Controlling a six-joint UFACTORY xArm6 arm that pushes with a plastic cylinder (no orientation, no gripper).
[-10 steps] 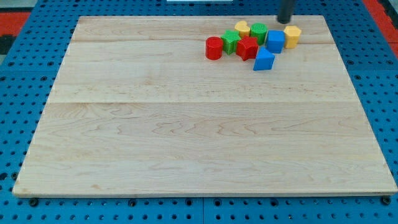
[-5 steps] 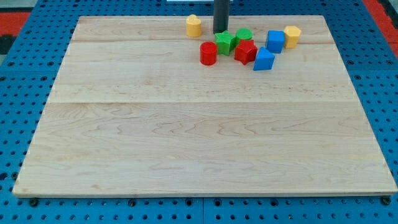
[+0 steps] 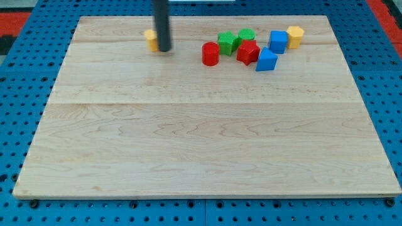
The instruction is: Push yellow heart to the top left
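My tip [image 3: 164, 49] touches the yellow heart [image 3: 150, 39] on its right. There is no claw, only a rod. The heart looks partway there, with the top-left corner yet to reach.

Bright, even overhead light, no hard glare on the pale wooden board [image 3: 188, 138], only a soft sheen near the view's top. Shadows are short and faint under the blocks, e.g. the red cylinder [image 3: 210, 54] and blue block [image 3: 266, 61]. Focus is fairly sharp overall; the dark rod looks slightly smeared around my tip [image 3: 164, 49], and the board edges show mild perspective skew.
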